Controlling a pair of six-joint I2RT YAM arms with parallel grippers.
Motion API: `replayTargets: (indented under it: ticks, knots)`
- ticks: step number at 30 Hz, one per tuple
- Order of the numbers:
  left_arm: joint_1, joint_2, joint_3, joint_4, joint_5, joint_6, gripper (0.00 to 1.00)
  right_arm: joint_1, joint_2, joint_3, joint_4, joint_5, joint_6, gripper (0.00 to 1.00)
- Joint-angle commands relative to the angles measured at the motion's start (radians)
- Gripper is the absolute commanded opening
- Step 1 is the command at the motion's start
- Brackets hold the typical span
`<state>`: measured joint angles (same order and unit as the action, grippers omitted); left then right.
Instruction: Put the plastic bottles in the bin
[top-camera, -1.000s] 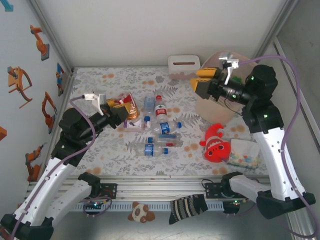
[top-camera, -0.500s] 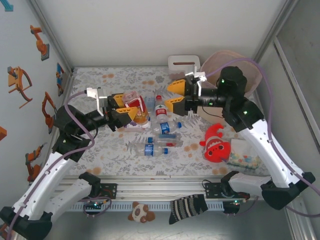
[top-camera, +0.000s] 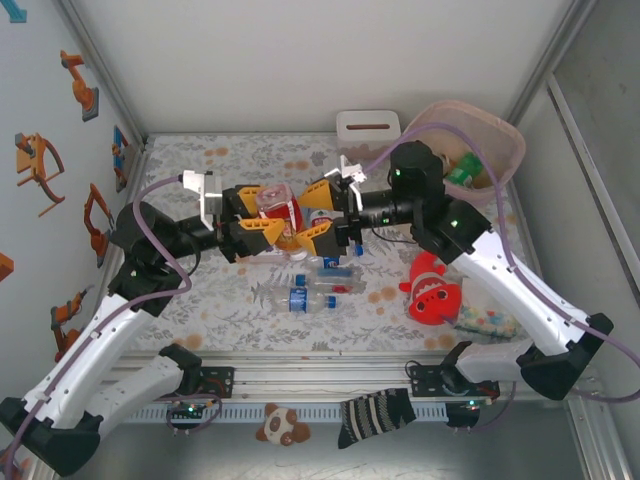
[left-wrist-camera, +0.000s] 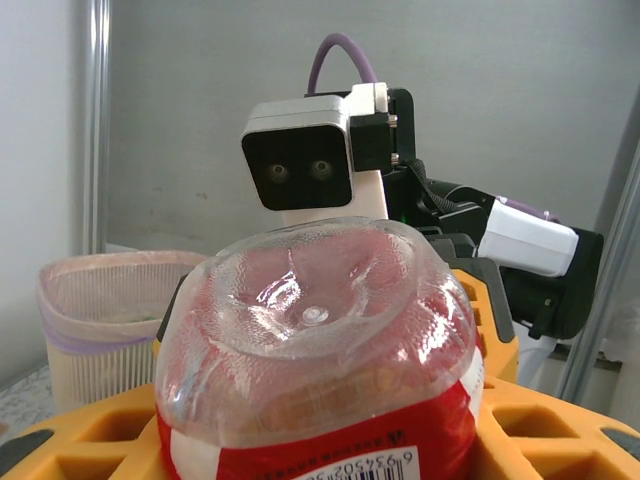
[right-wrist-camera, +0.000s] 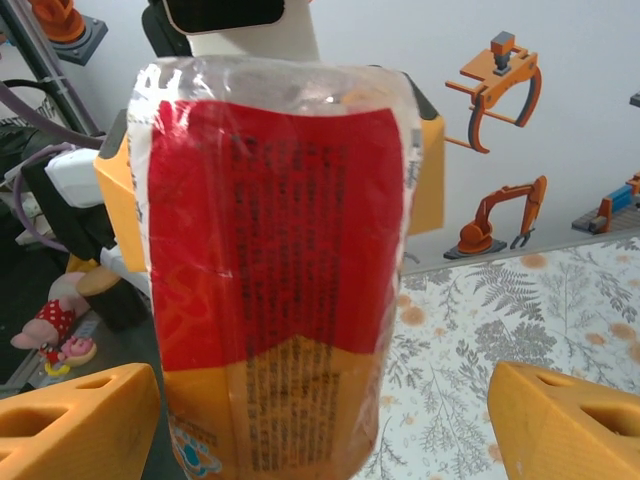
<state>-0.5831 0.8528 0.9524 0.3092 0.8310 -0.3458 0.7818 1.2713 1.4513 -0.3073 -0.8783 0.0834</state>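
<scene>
Handover shaping up above the middle of the table: the left gripper (top-camera: 262, 213) is pinching a red-labelled bottle (top-camera: 279, 208) and holding it in the air, clear of the tabletop. In the left wrist view, the bottle's clear dimpled base (left-wrist-camera: 318, 320) is showing between the orange fingers. The right gripper (top-camera: 314, 217) is facing it with jaws spread. From the right wrist, its fingers (right-wrist-camera: 78, 420) are standing wide on either side of the bottle, not touching it. The bin (top-camera: 497, 142) is sitting well apart at the far right corner, and more bottles (top-camera: 310, 297) are lying on the table below. I'm judging this bottle to be light, thin-walled and easily dented, with a slick film label. The labelled middle of the body is looking like the best hold, squeezed gently across its width.
</scene>
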Motion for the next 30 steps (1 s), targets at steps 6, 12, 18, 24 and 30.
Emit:
replayTargets:
  ticks: [6, 12, 18, 24, 30]
  knots:
    - [-0.007, -0.006, 0.036, 0.019, 0.014, 0.031, 0.52, 0.040, 0.011, 0.056, -0.008, 0.037, -0.021, 0.85]
    - [-0.012, -0.006, 0.037, 0.021, 0.014, 0.033, 0.52, 0.072, 0.049, 0.096, -0.006, 0.044, -0.001, 0.84]
    - [-0.012, -0.011, 0.042, 0.010, 0.011, 0.043, 0.53, 0.080, 0.053, 0.097, -0.012, 0.047, 0.013, 0.80]
    - [-0.014, -0.012, 0.043, 0.011, 0.010, 0.043, 0.53, 0.081, 0.049, 0.093, -0.018, 0.048, 0.015, 0.75]
    - [-0.014, -0.014, 0.043, 0.010, 0.008, 0.044, 0.54, 0.082, 0.053, 0.099, -0.018, 0.046, 0.015, 0.70]
